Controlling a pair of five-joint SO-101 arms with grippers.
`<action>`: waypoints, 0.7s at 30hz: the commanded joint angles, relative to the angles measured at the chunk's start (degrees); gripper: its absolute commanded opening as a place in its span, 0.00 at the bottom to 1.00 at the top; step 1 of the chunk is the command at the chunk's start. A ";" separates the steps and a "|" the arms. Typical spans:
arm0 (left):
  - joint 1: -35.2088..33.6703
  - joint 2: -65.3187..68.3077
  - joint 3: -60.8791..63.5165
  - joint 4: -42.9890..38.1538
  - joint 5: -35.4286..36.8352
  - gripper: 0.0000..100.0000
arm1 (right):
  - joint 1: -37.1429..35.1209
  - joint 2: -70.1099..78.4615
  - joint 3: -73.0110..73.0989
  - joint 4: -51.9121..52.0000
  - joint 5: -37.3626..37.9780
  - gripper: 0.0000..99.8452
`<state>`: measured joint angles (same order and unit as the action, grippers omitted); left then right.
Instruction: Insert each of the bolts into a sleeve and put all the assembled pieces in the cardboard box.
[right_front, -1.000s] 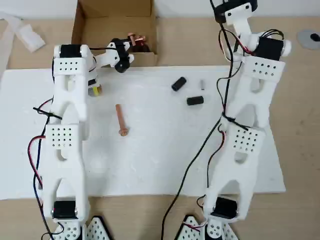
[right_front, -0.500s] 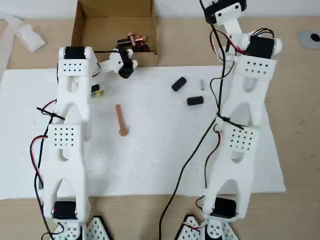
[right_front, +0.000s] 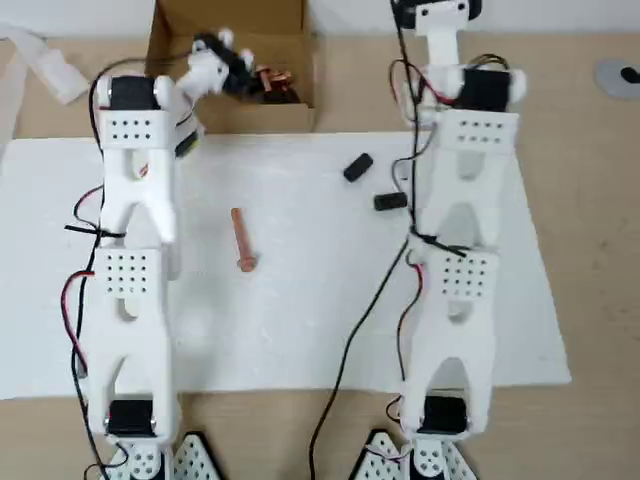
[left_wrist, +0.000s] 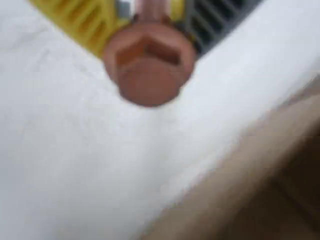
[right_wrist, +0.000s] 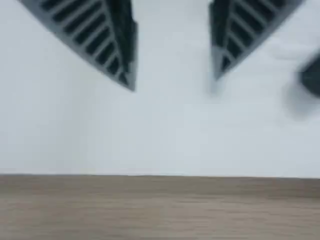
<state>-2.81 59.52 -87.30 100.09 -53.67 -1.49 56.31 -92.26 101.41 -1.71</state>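
Observation:
My left gripper (left_wrist: 150, 17) is shut on a copper bolt (left_wrist: 148, 67), whose hex head faces the left wrist camera between a yellow finger (left_wrist: 82, 20) and a dark finger (left_wrist: 222, 20). It hangs over the white mat close to the cardboard box (right_front: 160, 45). Whether a sleeve sits on this bolt is hidden. Copper bolts in black sleeves (right_front: 272, 82) lie inside the box. A loose bolt (right_front: 241, 238) lies on the mat. Two black sleeves (right_front: 357, 167) (right_front: 390, 201) lie beside the right arm. My right gripper (right_wrist: 170, 82) is open above the mat with nothing between its fingers.
The white mat (right_front: 300, 320) covers part of the wooden table. A white packet (right_front: 50, 65) lies at the back left and a grey disc (right_front: 618, 77) at the back right. Cables trail along both arms.
The left arm has moved back toward the box, and its wrist has swung over the box's front wall. The right arm has shifted left, toward the sleeves.

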 joint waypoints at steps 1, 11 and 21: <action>2.29 -10.86 -1.58 0.44 12.75 0.01 | -1.80 -1.01 2.51 1.05 2.64 0.13; 2.73 -38.90 22.24 0.53 39.56 0.01 | -2.68 -19.21 33.80 1.05 35.69 0.13; 2.64 -75.38 57.49 -0.44 54.77 0.01 | -1.01 -34.51 57.10 0.53 69.19 0.13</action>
<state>-0.70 -2.37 -36.92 100.26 -0.13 -3.16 27.03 -39.69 101.41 60.70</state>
